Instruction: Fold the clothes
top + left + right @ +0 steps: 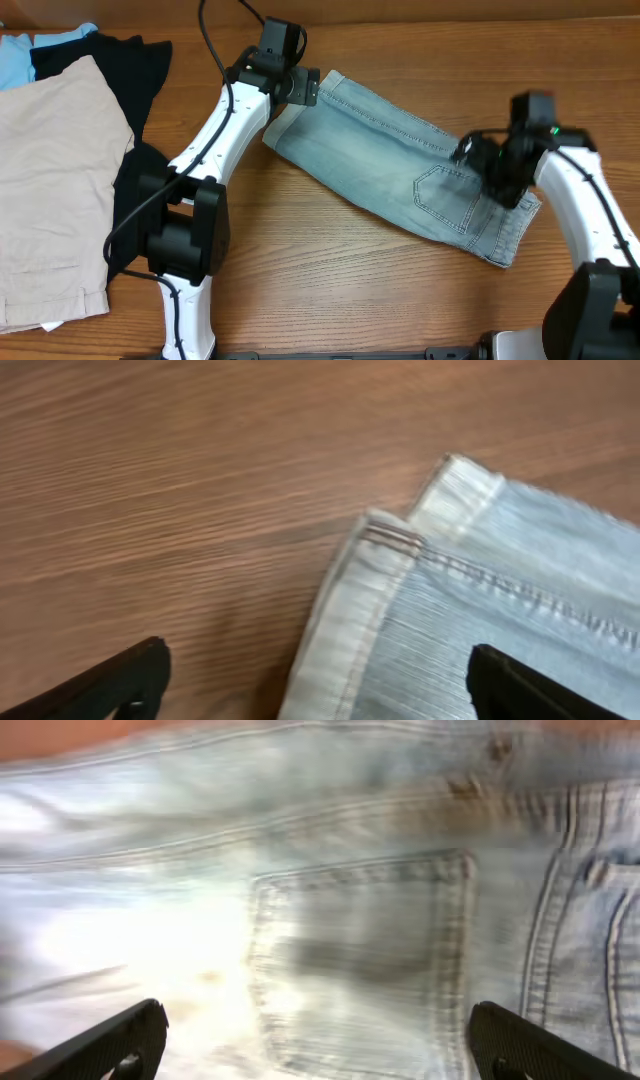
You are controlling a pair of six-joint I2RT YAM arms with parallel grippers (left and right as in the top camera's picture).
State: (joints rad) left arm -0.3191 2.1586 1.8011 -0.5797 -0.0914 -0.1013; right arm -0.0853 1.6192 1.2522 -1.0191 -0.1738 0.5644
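Denim shorts [400, 165] lie flat on the wood surface [330, 290], centre-right, running diagonally: hemmed leg end up-left, waistband end [515, 235] down-right. They look folded lengthwise, one stitched back pocket [450, 195] facing up. Left arm reaches to the leg end. The left fingers [125, 682] are spread wide with nothing pinched. In the left wrist view the pale hem [350, 620] and a side seam sit between the two tips, bare wood to the left of the hem. Can't tell whether the tips touch the cloth or sit above it. Right arm is over the waistband half. The right fingers [125, 1042] are also spread, gripping nothing. The right wrist view is blurred but shows the pocket outline centred between the tips, with seam lines and what looks like a belt loop off to the right. No contact with the denim there. Far left of the surface, well apart from the denim: beige shorts [50, 190] laid flat, a black garment [140, 75] partly under them and partly behind the left arm's base, and a light blue cloth [20, 55] at the top-left corner.
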